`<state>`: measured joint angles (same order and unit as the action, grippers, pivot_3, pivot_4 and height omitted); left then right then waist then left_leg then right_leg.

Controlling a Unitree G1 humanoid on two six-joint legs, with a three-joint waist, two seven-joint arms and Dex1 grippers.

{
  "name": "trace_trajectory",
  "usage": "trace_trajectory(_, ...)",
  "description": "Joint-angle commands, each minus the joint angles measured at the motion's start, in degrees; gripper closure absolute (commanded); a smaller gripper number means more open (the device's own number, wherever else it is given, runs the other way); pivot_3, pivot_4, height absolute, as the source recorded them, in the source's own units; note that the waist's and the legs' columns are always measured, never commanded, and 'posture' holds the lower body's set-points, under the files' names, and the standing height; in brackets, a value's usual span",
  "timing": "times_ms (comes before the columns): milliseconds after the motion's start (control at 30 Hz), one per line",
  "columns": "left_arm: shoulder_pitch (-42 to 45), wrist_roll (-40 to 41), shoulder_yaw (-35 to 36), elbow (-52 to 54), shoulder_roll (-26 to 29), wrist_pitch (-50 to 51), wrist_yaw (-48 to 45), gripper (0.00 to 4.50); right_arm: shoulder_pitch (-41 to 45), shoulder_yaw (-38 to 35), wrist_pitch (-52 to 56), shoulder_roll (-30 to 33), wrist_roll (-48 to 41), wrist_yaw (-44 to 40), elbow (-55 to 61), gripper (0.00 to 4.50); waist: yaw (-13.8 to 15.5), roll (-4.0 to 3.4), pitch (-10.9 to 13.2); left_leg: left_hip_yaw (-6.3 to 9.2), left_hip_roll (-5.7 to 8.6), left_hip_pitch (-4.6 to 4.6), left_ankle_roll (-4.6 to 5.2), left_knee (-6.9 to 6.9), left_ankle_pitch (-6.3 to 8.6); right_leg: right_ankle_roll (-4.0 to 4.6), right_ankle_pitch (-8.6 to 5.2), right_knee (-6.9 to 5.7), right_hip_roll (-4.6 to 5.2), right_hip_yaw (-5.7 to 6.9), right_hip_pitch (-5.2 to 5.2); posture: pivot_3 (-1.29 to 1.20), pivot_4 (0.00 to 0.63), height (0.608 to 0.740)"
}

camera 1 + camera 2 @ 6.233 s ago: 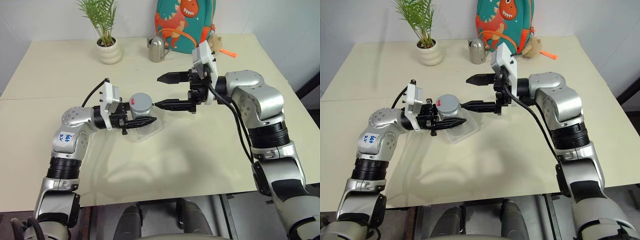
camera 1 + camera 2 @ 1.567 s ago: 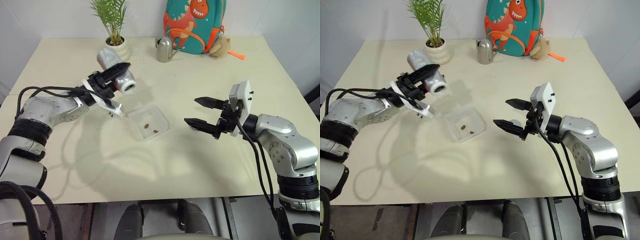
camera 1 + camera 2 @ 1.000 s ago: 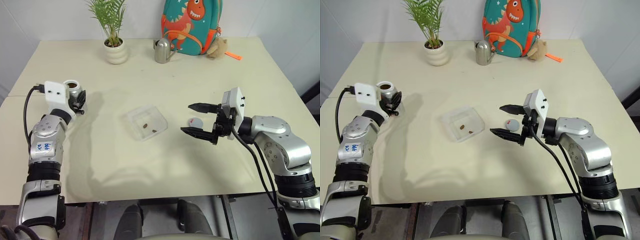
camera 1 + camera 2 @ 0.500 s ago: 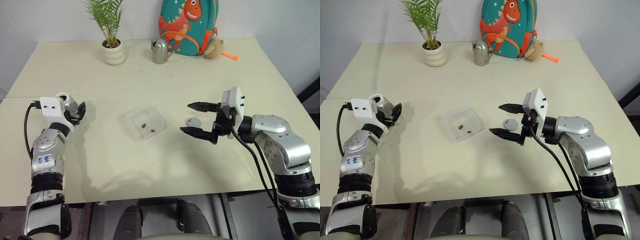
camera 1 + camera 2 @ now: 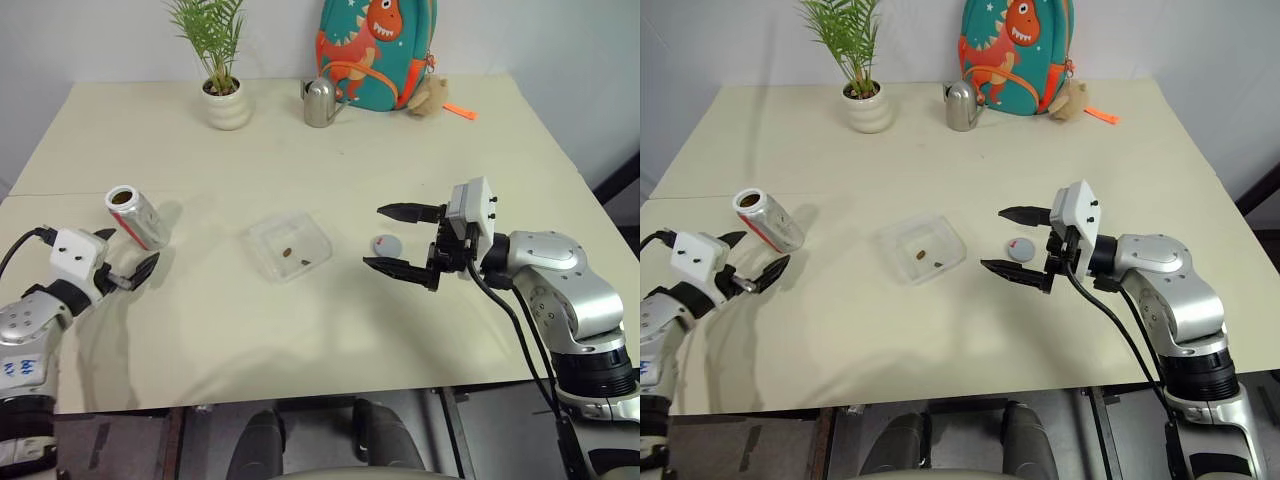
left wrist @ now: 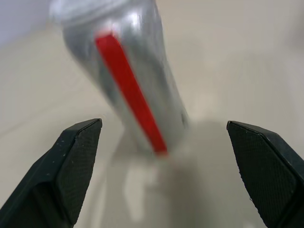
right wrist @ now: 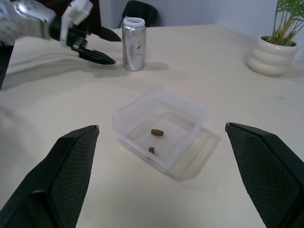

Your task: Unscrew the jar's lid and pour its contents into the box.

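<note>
Pour looks done: jar (image 5: 136,215) stands open-mouthed nr table (image 5: 300,130) left edge, left gripper (image 5: 120,270) wide open, off it; contents (image 5: 297,257) in box (image 5: 290,245) mid-table, lid (image 5: 385,244) beside; right gripper (image 5: 405,240) open, empty.

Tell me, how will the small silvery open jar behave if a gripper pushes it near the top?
The small silvery cylindrical jar stands taller than wide, so it would probably tip, then roll. Open-mouthed and seemingly emptied, it is likely light. Its smooth shiny wall may slip between gripper fingers.
</note>
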<state>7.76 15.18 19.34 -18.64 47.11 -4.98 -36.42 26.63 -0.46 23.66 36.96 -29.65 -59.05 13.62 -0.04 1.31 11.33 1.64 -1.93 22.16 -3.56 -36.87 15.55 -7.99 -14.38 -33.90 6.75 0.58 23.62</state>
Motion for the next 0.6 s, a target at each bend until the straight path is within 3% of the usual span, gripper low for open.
trace_trajectory(33, -2.6, 0.46, 2.56, 2.6, 3.76, -2.84, -5.5, 0.02, -0.84, -1.97, -2.38, 1.16, -0.39, -1.33, 1.7, 0.0, 0.0, 0.0, 0.0, 0.01, -0.01, 0.01, 0.0, 0.0, 0.01, 0.01, 0.0, 0.0, 0.0, 0.01, 0.0, 0.0, 0.15, 0.74)
trace_trajectory(233, -4.27, 5.47, 1.74, 13.72, 6.37, 1.38, -14.3, 0.02, -1.97, -4.81, -1.0, 4.38, -2.3, -3.07, -0.01, 0.0, 0.1, 0.0, 0.0, -0.01, -0.02, 0.01, -0.01, -0.01, 0.05, 0.17, -0.05, 0.03, 0.01, 0.01, -0.01, 0.0, 0.15, 0.74)
trace_trajectory(433, -2.15, 7.91, -1.94, 23.08, 3.84, 4.96, -17.0, 0.02, -4.89, -8.27, -0.25, 8.16, -3.42, -4.35, 0.57, 0.0, -0.13, 0.0, 0.0, -0.02, -0.05, 0.0, 0.08, 0.01, 0.11, 0.12, -0.03, 0.04, -0.02, 0.01, 0.0, 0.0, 0.15, 0.74)
trace_trajectory(600, 2.65, 12.37, -4.21, 24.54, 1.59, 7.27, -21.31, 0.02, -5.72, -9.72, -1.52, 9.19, -2.39, -3.78, 0.39, 0.0, -0.13, 0.0, 0.0, -0.06, -0.12, -0.06, 0.09, -0.03, 0.11, 0.11, -0.02, 0.0, -0.08, -0.01, -0.01, 0.0, 0.15, 0.74)
